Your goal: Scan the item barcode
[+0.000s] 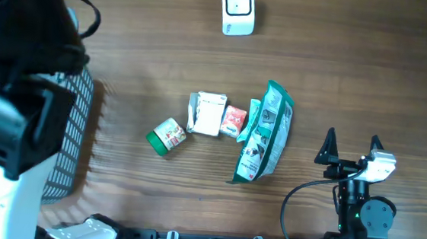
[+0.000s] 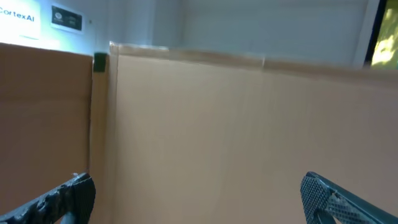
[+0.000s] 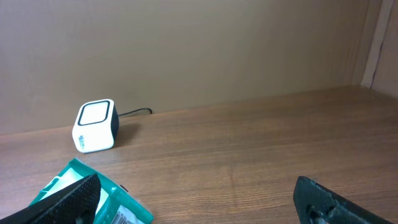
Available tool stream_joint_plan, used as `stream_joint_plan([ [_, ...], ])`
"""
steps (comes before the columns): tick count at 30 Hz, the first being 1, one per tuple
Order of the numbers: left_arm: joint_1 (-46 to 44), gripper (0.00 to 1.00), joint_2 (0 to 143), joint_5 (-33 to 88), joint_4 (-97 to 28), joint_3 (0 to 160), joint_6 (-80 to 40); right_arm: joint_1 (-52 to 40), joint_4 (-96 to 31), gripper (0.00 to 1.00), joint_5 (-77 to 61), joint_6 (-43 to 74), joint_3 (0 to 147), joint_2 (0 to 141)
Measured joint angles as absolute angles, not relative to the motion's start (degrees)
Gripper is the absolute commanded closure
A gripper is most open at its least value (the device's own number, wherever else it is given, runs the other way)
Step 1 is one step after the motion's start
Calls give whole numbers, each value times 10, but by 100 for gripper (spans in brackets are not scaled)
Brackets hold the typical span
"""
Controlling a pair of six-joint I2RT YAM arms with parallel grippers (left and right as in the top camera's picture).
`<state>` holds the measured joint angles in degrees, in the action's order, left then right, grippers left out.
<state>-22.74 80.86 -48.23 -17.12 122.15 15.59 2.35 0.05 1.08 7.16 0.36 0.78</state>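
Green pouch [image 1: 265,133] lies flat mid-table, long axis near-to-far | it sits just left of your right gripper [image 1: 353,138]; right arm is nearer | right gripper and left gripper [image 2: 196,186] both spread, empty | scanner [image 1: 238,9] at far edge.

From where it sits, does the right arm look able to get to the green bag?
Probably yes. The right gripper is open and apart from the green bag, which lies just to its left with only bare table between them. Nothing appears to block the way.
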Motion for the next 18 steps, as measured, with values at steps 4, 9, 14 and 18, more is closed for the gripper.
stream_joint_plan([
  [4,-225,0,740,-486,-172,1077,177,23,1,0,11,72,4,8],
  [9,-194,0,611,-490,-153,958,171,23,0,0,11,72,4,8],
  [14,-107,0,450,-469,-147,852,121,23,0,0,11,72,4,8],
  [18,-77,0,299,-369,-166,772,90,23,0,0,11,72,4,8],
])
